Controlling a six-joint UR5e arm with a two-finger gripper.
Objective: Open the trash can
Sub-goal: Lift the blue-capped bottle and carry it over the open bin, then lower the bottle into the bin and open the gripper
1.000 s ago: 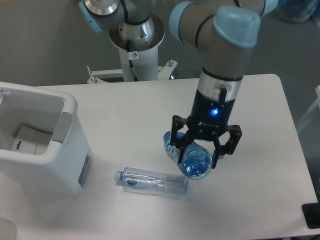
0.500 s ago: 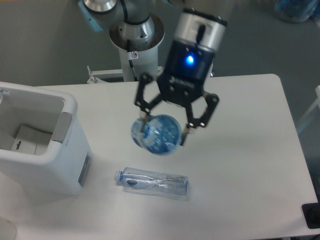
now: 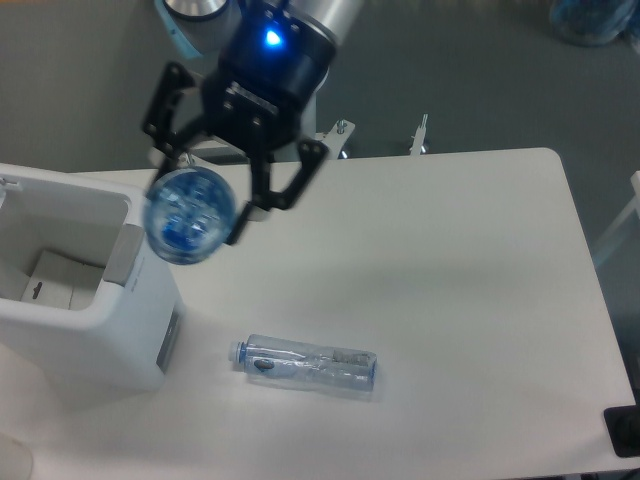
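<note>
The gripper (image 3: 205,195), fingers clamped around a blue bottle (image 3: 189,216), hung above the right rim of the trash can (image 3: 75,290) at the table's (image 3: 450,300) left edge. Carrying the bottle fully over the opening before release seemed wise. The white bin stood open, grey tab on its rim.

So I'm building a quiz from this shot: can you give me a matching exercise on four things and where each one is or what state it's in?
Things:
1. blue bottle
2. clear bottle
3. trash can
4. gripper

States:
a. lying flat on the table
b. open at the top, at the left edge
c. held in the air beside the bin
d. closed around a bottle

Pairs: 1-c, 2-a, 3-b, 4-d
</note>
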